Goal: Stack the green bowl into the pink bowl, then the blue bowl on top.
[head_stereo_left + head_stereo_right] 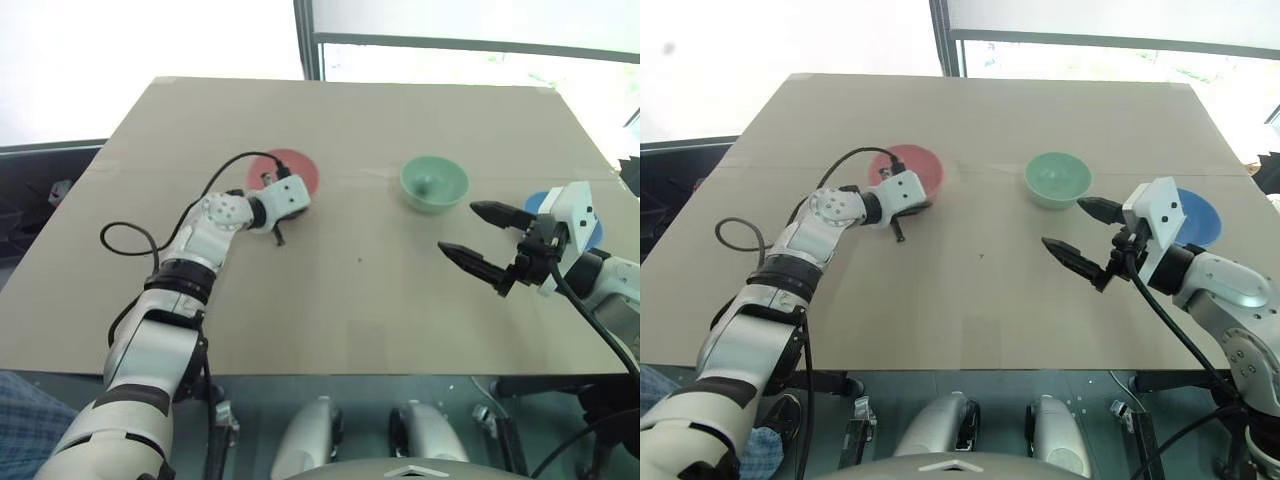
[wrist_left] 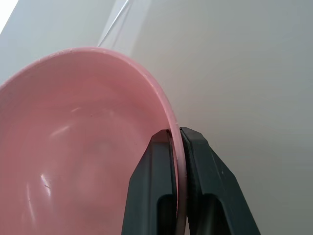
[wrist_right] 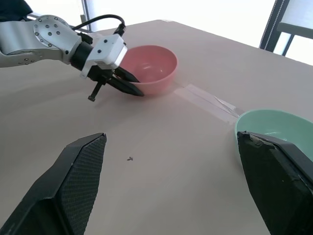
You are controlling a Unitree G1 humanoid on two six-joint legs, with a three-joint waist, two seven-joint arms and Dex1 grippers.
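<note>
Where your left gripper [image 2: 177, 134] meets the pink bowl [image 3: 152, 66], its fingers pinch the near rim. Your right gripper [image 1: 1077, 232] hovers spread, the green bowl [image 1: 1057, 177] just beyond its fingertips and the blue bowl [image 1: 1199, 217] behind it.

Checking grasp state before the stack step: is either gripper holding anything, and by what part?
The left gripper is shut on the pink bowl, pinching its rim, one finger inside and one outside. The right gripper is open and holds nothing.
</note>
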